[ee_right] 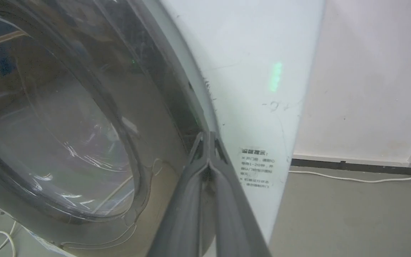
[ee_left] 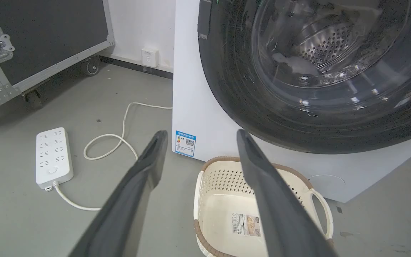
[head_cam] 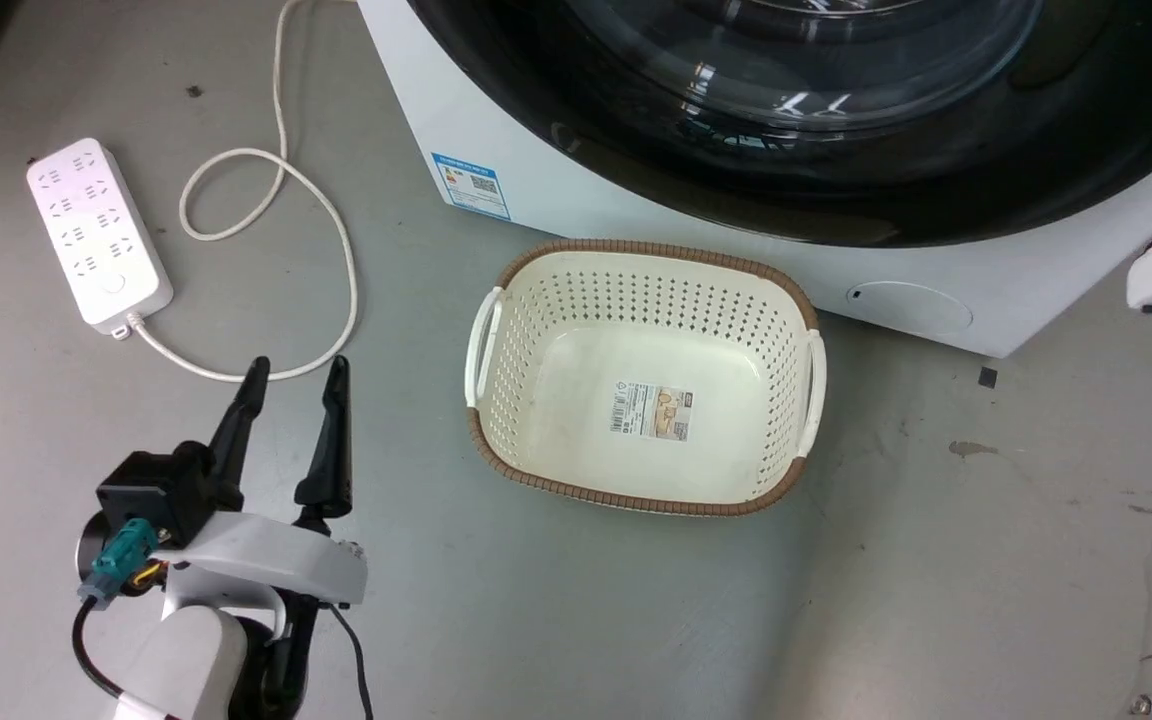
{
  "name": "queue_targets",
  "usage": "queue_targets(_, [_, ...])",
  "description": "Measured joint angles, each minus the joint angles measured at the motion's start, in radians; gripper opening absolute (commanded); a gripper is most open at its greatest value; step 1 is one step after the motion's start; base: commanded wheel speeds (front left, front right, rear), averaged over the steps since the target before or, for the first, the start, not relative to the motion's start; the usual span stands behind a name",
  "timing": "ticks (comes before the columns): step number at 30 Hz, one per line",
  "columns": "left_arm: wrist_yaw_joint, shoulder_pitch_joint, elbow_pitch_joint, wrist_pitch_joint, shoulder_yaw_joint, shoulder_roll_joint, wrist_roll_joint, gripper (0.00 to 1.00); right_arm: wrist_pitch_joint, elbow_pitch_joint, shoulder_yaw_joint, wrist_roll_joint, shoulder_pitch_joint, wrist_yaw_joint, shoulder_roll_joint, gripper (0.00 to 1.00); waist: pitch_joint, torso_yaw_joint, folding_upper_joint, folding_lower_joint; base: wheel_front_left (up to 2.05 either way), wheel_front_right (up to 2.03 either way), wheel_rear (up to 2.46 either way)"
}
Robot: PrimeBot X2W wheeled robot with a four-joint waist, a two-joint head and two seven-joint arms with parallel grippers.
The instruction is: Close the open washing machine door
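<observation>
- The washing machine door [head_cam: 736,170] lies flat against the front of the washing machine [head_cam: 556,190]. Its wide black rim covers the opening, and in the left wrist view the steel drum shows only through the clear glass bowl.
- In the right wrist view, only a thin seam shows between the door's rim and the white front panel, with no open gap to speak of.
- By that, the swing is judged done or all but done. Whether the latch has caught cannot be told from these pictures.
- The right gripper [ee_right: 207,135] has its 2 fingers pressed together with nothing between them. The tips are at the edge of the rim, where it meets the white panel, and seem to touch it, though contact is not certain.
- The left gripper [head_cam: 296,365] hangs low over the floor, well apart from the door. Its 2 fingers are spread wide and hold nothing.
- A cream basket [head_cam: 636,252] stands on the floor just in front of the machine, below the door, and a white power strip [head_cam: 96,235] lies off to the left. Neither is in the door's way.
- What is likely left is a firm push on the rim if the latch has not clicked, then drawing the right arm back.
</observation>
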Motion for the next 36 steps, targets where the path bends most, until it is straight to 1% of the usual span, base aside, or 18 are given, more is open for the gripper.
queue_targets(5, [-0.006, 0.0, 0.001, 0.0, 0.017, -0.004, 0.01, 1.0, -0.019, 0.006, -0.011, 0.002, -0.019, 0.0, -0.001, 0.0, -0.003, -0.015, 0.0, 0.0001, 0.0, 0.0, 0.0])
queue_targets(8, [-0.006, 0.003, 0.001, 0.0, 0.035, -0.006, 0.019, 1.0, -0.043, -0.003, 0.021, 0.03, -0.015, 0.0, 0.0, 0.0, -0.026, -0.031, 0.0, 0.0, 0.0, 0.0, 0.0])
queue_targets(11, [-0.005, 0.024, 0.0, 0.0, 0.057, -0.006, 0.029, 1.0, -0.062, -0.051, 0.059, 0.086, 0.019, 0.0, -0.001, 0.0, -0.063, -0.053, 0.0, -0.0001, 0.0, 0.0, 0.0])
queue_targets(14, [-0.004, 0.06, 0.0, 0.0, 0.072, -0.008, 0.036, 1.0, -0.066, -0.115, 0.112, 0.13, 0.114, 0.0, -0.001, 0.0, -0.11, -0.079, 0.0, -0.0002, 0.0, 0.0, 0.0])
queue_targets(19, [0.009, 0.113, -0.003, 0.0, 0.087, -0.011, 0.047, 1.0, -0.071, -0.193, 0.196, 0.193, 0.323, 0.0, -0.001, 0.0, -0.191, -0.133, 0.0, -0.0004, 0.0, 0.0, 0.0])
queue_targets(23, [0.019, 0.142, -0.007, 0.0, 0.09, -0.015, 0.054, 1.0, -0.069, -0.23, 0.235, 0.22, 0.478, 0.0, -0.001, 0.0, -0.255, -0.172, 0.0, -0.0004, 0.0, 0.0, 0.0])
queue_targets(27, [0.027, 0.163, -0.008, 0.0, 0.087, -0.022, 0.055, 1.0, -0.04, -0.253, 0.272, 0.24, 0.611, 0.0, -0.001, 0.0, -0.311, -0.199, 0.0, -0.0005, 0.0, 0.0, 0.0])
queue_targets(31, [0.031, 0.174, -0.014, 0.0, 0.08, -0.022, 0.062, 1.0, -0.026, -0.276, 0.305, 0.259, 0.712, 0.0, -0.001, 0.0, -0.346, -0.216, 0.0, -0.0003, 0.0, 0.0, 0.0])
queue_targets(35, [0.037, 0.188, -0.016, 0.01, 0.062, -0.017, 0.079, 1.0, -0.021, -0.303, 0.326, 0.268, 0.775, 0.0, -0.001, 0.0, -0.361, -0.222, 0.0, -0.0003, 0.0, 0.0, 0.0])
queue_targets(36, [0.037, 0.19, -0.016, 0.012, 0.056, -0.014, 0.08, 1.0, -0.017, -0.308, 0.329, 0.27, 0.785, 0.0, -0.001, 0.13, -0.364, -0.223, 0.0, -0.0003, 0.0, 0.0, 0.0])
